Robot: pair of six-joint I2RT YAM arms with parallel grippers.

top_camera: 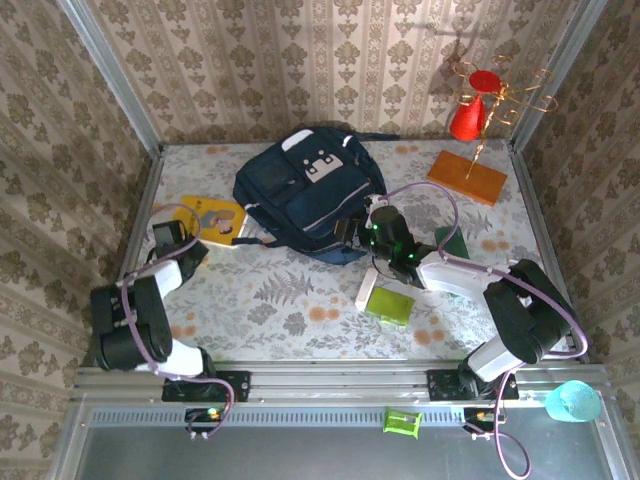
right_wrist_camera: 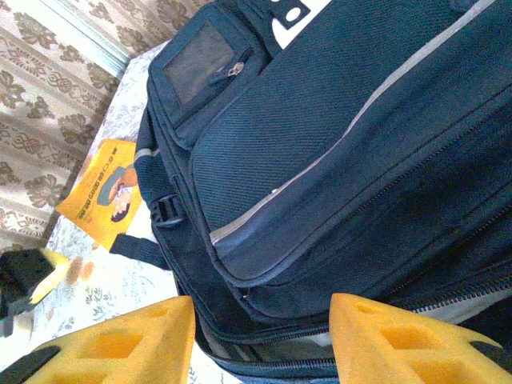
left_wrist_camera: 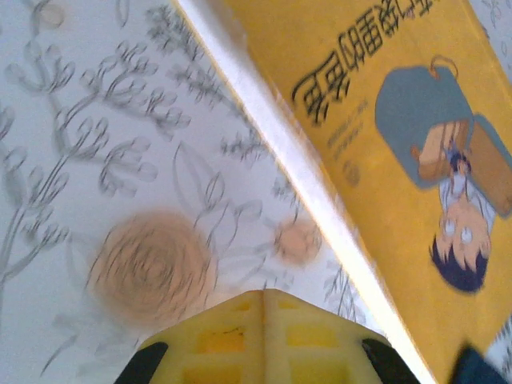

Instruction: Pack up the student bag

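Meanwhile the left gripper (left_wrist_camera: pixel 264 300) sits closed beside the yellow book (left_wrist_camera: pixel 400 120), the right gripper (right_wrist_camera: pixel 262 336) spread wide before the student bag (right_wrist_camera: pixel 336 120).

The left fingers (left_wrist_camera: pixel 232 340) show just their yellow tips, pressed together; the rest drops off the bottom edge. Ahead and to their right the yellow book (left_wrist_camera: pixel 384 120) runs out past the top and right edges, its upside-down print too smeared to read, and a dark blue scrap (left_wrist_camera: pixel 480 368) just right of the fingers shows too little to name. The right fingers (right_wrist_camera: pixel 120 344) are cut at the bottom edge too — beyond them the bag (right_wrist_camera: pixel 336 144) overruns the top, right and bottom edges and hides one side of the book. Far left of them a dark shape (right_wrist_camera: pixel 20 272) is clipped by the edge — too blurred to name.
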